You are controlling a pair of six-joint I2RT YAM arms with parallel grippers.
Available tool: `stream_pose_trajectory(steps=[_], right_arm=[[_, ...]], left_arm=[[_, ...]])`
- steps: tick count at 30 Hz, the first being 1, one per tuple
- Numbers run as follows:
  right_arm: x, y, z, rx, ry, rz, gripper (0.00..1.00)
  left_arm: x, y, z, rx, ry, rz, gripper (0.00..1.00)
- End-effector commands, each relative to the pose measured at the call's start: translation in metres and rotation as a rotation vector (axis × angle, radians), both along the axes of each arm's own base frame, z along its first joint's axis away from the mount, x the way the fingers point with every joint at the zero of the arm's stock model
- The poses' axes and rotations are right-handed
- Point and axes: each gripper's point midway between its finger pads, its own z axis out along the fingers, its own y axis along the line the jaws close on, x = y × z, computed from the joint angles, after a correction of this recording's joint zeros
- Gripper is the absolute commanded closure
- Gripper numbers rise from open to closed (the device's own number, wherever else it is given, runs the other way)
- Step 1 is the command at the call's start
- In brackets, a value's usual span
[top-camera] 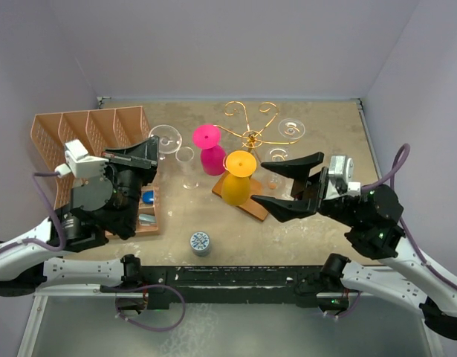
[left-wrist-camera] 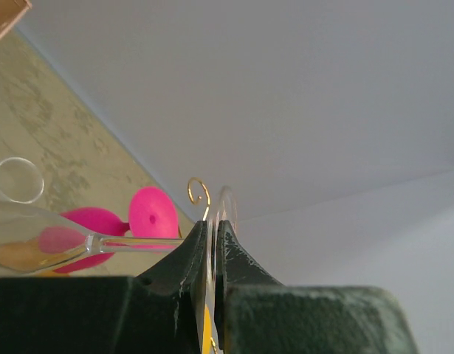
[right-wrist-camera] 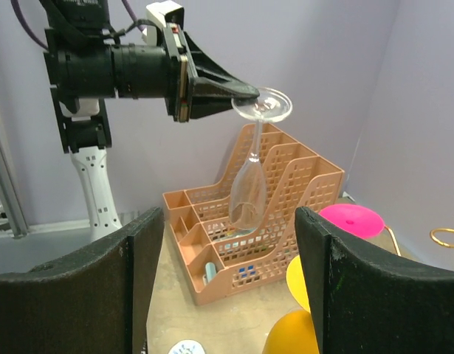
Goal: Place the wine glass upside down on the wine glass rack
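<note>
My left gripper (top-camera: 155, 149) is shut on the edge of the round foot of a clear wine glass (top-camera: 167, 137). The glass hangs bowl-down in the air, beside the orange basket in the right wrist view (right-wrist-camera: 249, 193). In the left wrist view the jaws (left-wrist-camera: 210, 228) pinch the foot (left-wrist-camera: 227, 203), and the stem (left-wrist-camera: 131, 242) runs left. The gold wire rack (top-camera: 250, 136) on its brown wooden base (top-camera: 252, 210) stands to the right of the glass. It carries an upside-down pink glass (top-camera: 210, 151) and a yellow one (top-camera: 237, 180). My right gripper (top-camera: 289, 184) is open and empty by the rack's right side.
The orange divided basket (top-camera: 79, 130) stands at the left behind my left arm, with small items in its front compartments (right-wrist-camera: 215, 269). Clear glasses (top-camera: 290, 129) hang on the rack's far right. A small blue-and-white round thing (top-camera: 200, 242) lies near the front edge.
</note>
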Motion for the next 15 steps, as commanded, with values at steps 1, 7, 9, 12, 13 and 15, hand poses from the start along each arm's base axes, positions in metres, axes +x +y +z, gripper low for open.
stream_pose_trajectory(steps=[1,7,9,12,13,15], right_arm=[[-0.018,-0.016,0.037,0.126,-0.072,0.031,0.26],[-0.023,-0.014,0.043,0.132,-0.083,0.061,0.26],[-0.023,-0.013,0.042,0.131,-0.082,0.068,0.26],[-0.023,-0.011,0.042,0.128,-0.077,0.074,0.26],[-0.022,-0.01,0.042,0.127,-0.075,0.075,0.27],[-0.023,-0.01,0.042,0.126,-0.075,0.078,0.27]], left_arm=[[0.005,0.006,0.011,0.076,-0.013,0.094,1.0],[0.014,-0.006,0.005,0.163,0.026,0.195,1.0],[0.019,-0.01,0.005,0.178,0.018,0.197,1.0],[0.03,-0.018,0.002,0.23,0.025,0.227,1.0],[0.036,-0.02,-0.001,0.243,0.028,0.242,1.0],[0.054,-0.022,-0.005,0.246,0.016,0.256,1.0]])
